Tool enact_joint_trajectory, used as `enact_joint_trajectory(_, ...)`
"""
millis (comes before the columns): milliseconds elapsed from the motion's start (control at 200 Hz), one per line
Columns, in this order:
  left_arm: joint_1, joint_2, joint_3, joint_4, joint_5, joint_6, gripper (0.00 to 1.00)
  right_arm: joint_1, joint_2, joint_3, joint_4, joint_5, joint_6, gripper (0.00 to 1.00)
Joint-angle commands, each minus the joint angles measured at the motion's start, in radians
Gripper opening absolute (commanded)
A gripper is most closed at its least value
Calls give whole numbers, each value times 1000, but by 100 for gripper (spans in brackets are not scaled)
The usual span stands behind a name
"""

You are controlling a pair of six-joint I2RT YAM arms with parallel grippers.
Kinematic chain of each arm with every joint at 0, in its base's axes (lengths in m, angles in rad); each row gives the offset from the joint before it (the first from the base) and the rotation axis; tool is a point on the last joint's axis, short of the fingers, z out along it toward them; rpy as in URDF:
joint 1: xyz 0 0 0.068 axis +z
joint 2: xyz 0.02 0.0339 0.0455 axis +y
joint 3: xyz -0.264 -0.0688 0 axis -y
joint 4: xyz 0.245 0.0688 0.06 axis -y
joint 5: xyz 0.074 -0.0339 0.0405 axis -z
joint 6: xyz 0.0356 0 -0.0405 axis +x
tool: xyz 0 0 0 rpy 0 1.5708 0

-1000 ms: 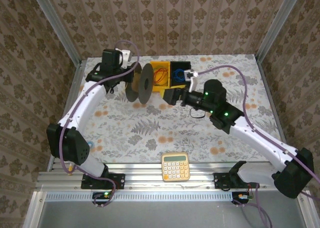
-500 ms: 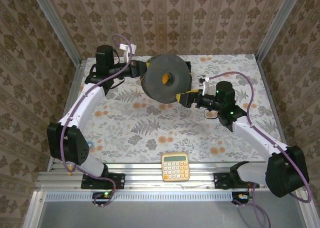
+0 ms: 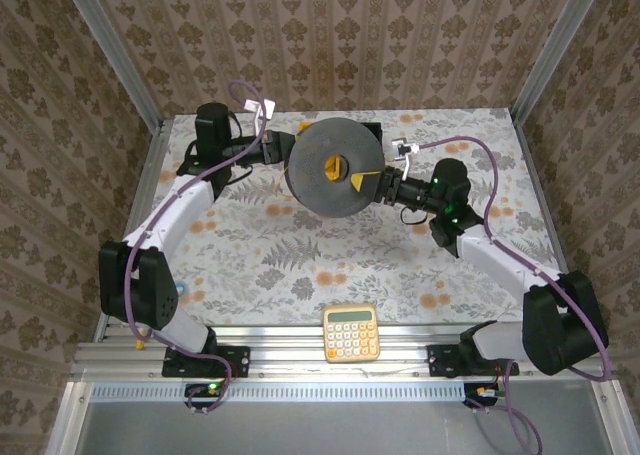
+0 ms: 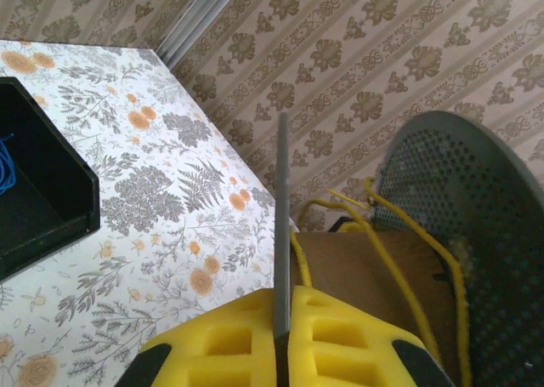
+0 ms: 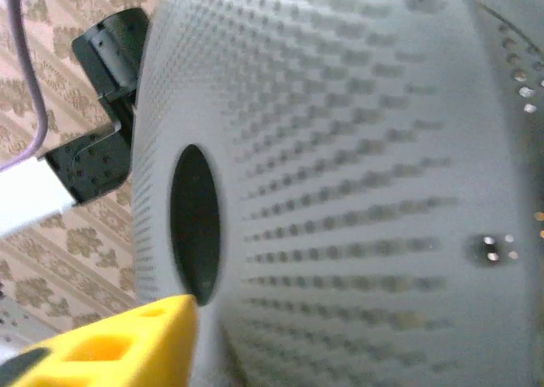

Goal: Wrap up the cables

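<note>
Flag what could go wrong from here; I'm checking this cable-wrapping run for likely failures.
The left gripper pinches the spool only by its thin flange edge, so it may twist or slip.
The yellow cord sits in loose loops on the core; a nudge from the right gripper at the flange could tangle them.

Large grey spool (image 3: 333,168), left tool (image 3: 286,147) at its rim; yellow calculator (image 3: 351,333)

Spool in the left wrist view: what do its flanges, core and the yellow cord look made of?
On the spool, the flanges are dark grey, matte and pierced with regular holes: probably moulded plastic, possibly painted metal. The core is dull flat brown, cardboard-like. The yellow cord is thin, smooth and lies in loose loops: plastic-jacketed wire or string, I cannot tell which.
</note>
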Motion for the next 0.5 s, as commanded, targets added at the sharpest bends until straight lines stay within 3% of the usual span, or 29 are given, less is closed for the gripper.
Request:
enact_joint_trajectory(0,-2,-18,5,67,22,-18,0,5,11,4,125,-32,48,26)
enact_joint_trajectory(60,-3,-14,11,22,1,8,10,8,7,-1,116,-27,49,11)
enact_joint_trajectory(105,-3,-12,20,-30,-19,42,23,8,2,-6,108,-24,49,0)
enact_joint_trajectory(165,2,-16,41,-142,-78,108,48,6,-10,-15,92,-19,48,0)
enact_joint_trajectory(250,24,-28,81,-357,-243,222,69,3,-30,-26,50,-25,46,0)
enact_joint_trajectory(355,87,-60,100,-522,-482,287,81,-8,-62,-48,-16,-34,61,0)
enact_joint_trajectory(495,156,-125,92,-642,-679,360,93,-28,-105,-81,-164,-44,87,0)
